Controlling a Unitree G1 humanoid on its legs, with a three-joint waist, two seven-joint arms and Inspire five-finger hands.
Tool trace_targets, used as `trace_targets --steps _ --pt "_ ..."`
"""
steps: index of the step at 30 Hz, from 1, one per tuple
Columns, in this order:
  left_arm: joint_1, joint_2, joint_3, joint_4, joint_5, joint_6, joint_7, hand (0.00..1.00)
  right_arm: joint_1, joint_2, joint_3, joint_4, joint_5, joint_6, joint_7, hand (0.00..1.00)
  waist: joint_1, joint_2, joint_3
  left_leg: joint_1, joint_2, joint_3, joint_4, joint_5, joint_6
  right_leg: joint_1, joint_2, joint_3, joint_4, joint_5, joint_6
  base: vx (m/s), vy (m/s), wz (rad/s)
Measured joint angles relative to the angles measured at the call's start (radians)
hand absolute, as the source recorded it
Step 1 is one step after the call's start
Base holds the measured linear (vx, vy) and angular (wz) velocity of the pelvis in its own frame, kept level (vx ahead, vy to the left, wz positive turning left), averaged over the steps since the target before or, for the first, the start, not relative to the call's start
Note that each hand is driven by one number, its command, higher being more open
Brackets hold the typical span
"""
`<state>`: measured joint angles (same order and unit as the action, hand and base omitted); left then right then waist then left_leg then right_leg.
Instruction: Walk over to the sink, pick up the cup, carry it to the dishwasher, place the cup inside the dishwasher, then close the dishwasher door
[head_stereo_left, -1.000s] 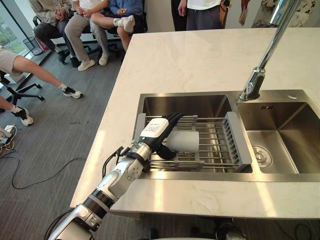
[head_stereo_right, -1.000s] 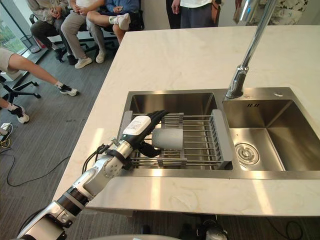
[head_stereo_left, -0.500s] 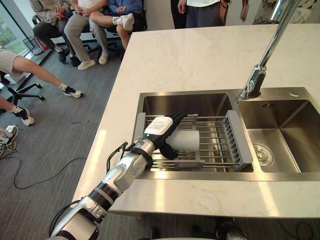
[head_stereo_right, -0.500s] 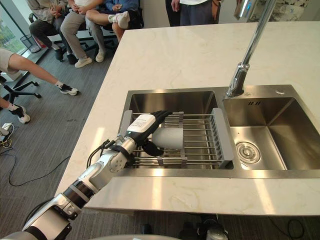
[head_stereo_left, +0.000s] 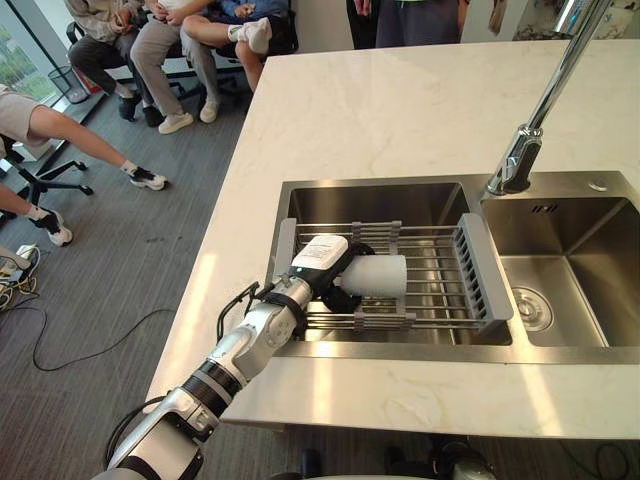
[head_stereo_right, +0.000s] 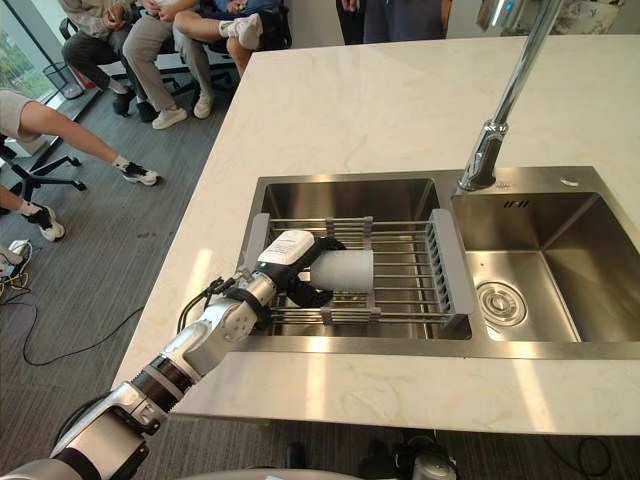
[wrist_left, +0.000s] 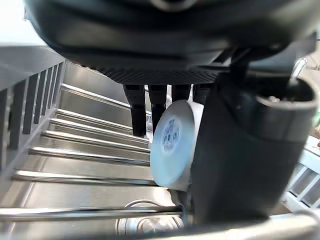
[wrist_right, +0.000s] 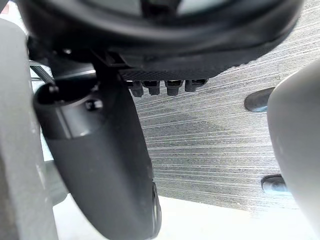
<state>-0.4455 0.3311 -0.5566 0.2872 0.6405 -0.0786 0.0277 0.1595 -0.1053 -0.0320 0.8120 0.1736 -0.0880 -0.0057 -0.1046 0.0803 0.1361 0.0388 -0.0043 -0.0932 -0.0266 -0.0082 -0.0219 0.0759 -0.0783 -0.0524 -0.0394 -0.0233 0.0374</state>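
A pale grey cup (head_stereo_left: 382, 276) lies on its side on the wire rack (head_stereo_left: 440, 300) across the left sink basin (head_stereo_left: 370, 205). My left hand (head_stereo_left: 318, 262) reaches in from the lower left and is shut on the cup: the fingers curl over its top and the thumb presses from below. In the left wrist view the cup's white base (wrist_left: 170, 142) sits between the fingers (wrist_left: 137, 110) and the thumb (wrist_left: 235, 160). My right hand (wrist_right: 100, 150) hangs relaxed over grey floor, holding nothing.
A tall chrome faucet (head_stereo_left: 520, 160) stands between the two basins, and the right basin (head_stereo_left: 575, 265) has a round drain (head_stereo_left: 527, 308). The marble counter (head_stereo_left: 400, 110) surrounds the sink. Seated people (head_stereo_left: 170, 30) are across the floor on the far left.
The left hand's fingers, straight over the cup before, have curled down round it and the thumb has closed in. The camera has shifted slightly; the cup lies where it was.
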Motion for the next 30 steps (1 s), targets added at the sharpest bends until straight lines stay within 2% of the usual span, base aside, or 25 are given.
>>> trace_targets --steps 19,25,30 --pt "0.0 0.006 -0.001 -0.003 -0.075 0.008 -0.009 0.0 -0.003 0.001 0.0 0.0 0.001 0.0 0.001 1.0 -0.006 -0.001 0.002 0.004 0.001 0.0 -0.002 0.0 0.0 0.007 0.0 0.001 0.0 0.001 0.001 0.0 0.0 0.0" --pt "0.0 0.005 0.002 -0.129 -0.169 0.011 0.007 0.0 0.001 0.001 -0.003 0.0 0.002 0.005 0.003 1.0 0.008 -0.001 0.002 0.008 0.001 0.004 -0.002 0.0 0.001 0.007 -0.001 0.01 0.006 -0.002 0.002 0.0 0.0 -0.02" --pt "0.002 -0.028 0.035 -0.225 -0.264 0.0 0.033 0.0 0.001 0.002 -0.004 0.0 0.003 0.006 0.004 1.0 0.012 0.0 0.001 0.016 0.001 0.002 0.001 -0.001 0.001 0.003 -0.001 0.008 0.035 -0.018 0.002 -0.01 -0.006 0.01"
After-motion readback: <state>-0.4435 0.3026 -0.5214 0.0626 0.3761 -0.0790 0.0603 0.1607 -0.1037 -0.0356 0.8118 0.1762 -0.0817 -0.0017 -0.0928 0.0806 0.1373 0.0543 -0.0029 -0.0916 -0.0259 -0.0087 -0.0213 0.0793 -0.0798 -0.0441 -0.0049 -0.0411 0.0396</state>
